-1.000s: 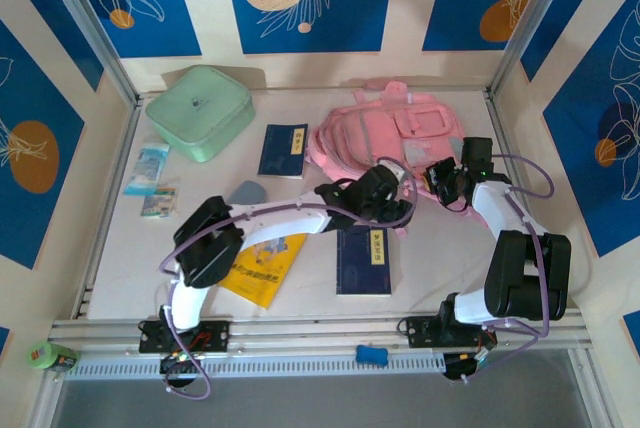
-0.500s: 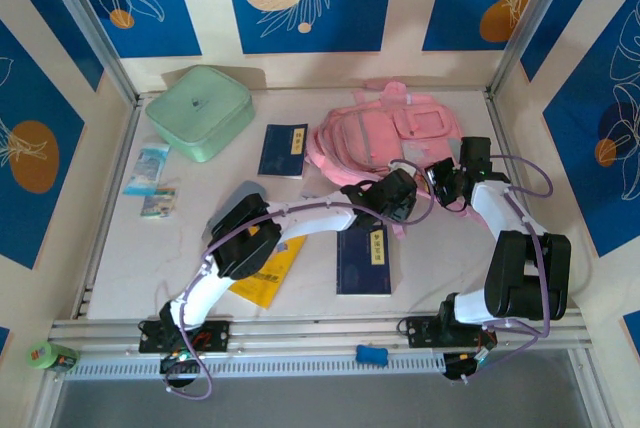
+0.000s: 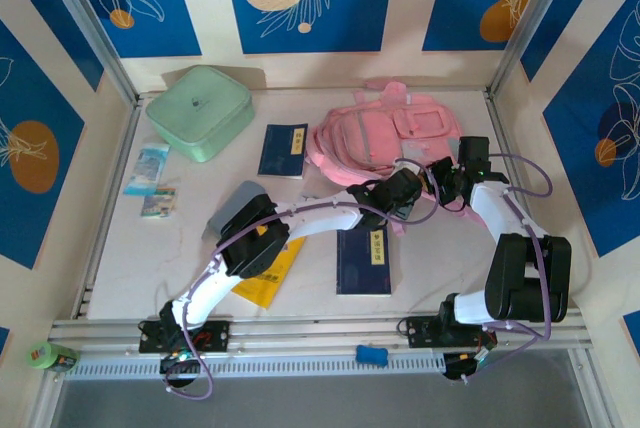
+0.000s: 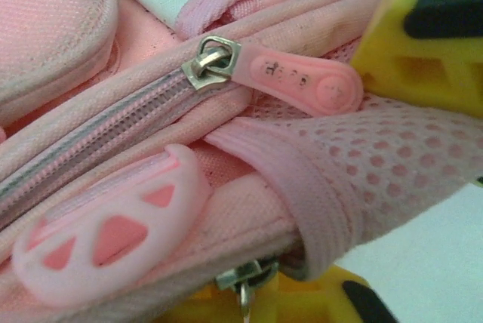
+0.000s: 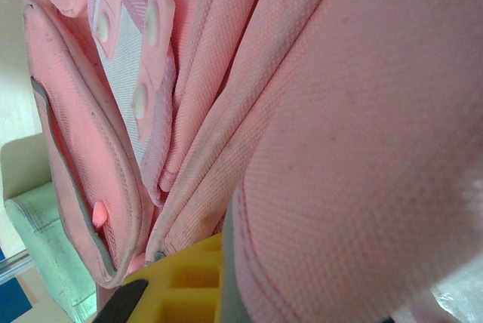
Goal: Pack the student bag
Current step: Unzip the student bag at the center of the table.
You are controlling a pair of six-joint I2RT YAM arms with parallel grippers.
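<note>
The student bag (image 3: 380, 133), a soft pink backpack, lies at the back right of the table. My left gripper (image 3: 405, 194) is at its near edge and my right gripper (image 3: 446, 179) is just to the right, both on the bag. In the left wrist view my left gripper (image 4: 253, 304) is shut on a metal zip pull (image 4: 245, 281) under a pink seam. Above it lie a pink rubber zip tab (image 4: 302, 81) and a mesh pocket (image 4: 377, 164). My right gripper (image 5: 234, 293) is shut on a fold of the student bag (image 5: 362, 157), whose grey-blue edge runs beside one yellow finger (image 5: 181, 285).
A mint green zip case (image 3: 200, 110) sits at the back left. One dark blue book (image 3: 285, 150) lies left of the bag, another (image 3: 364, 260) in front of it, and a yellow book (image 3: 262, 270) under the left arm. Small packets (image 3: 150, 170) lie near the left wall.
My left arm has stretched further right to the bag's near edge and its gripper has gone from open to shut. The right arm has stayed where it was.
</note>
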